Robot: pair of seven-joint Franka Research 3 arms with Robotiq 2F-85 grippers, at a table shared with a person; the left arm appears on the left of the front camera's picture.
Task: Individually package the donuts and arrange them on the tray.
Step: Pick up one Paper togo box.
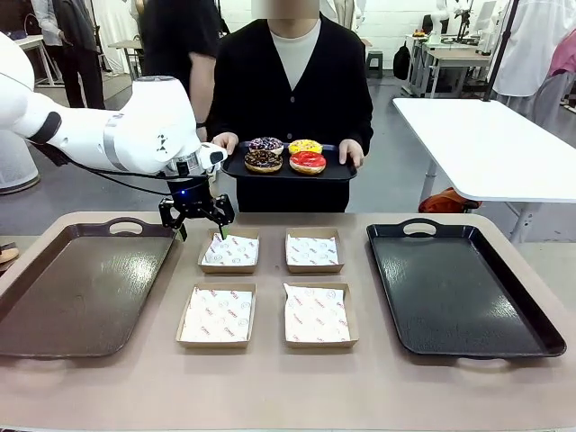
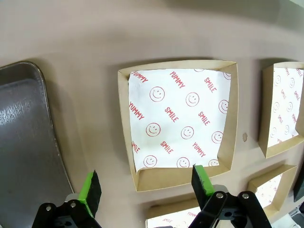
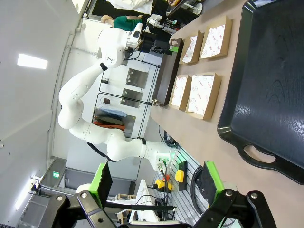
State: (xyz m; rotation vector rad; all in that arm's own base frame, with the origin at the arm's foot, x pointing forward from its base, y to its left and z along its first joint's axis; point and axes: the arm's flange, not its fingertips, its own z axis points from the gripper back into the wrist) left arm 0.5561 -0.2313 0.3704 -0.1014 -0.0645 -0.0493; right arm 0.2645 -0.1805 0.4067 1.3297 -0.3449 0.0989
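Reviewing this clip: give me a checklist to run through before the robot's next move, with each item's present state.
1. Left claw open and empty: ok, jaws apart above the far-left box.
2. Right claw open and empty: ok.
3. All four boxes paper-lined with nothing inside: ok.
4. Donuts on the table: not ok, all four lie on the held tray that the person holds beyond the far edge.
5. Table trays ready: ok, the brown tray and the black tray lie flat and bare.
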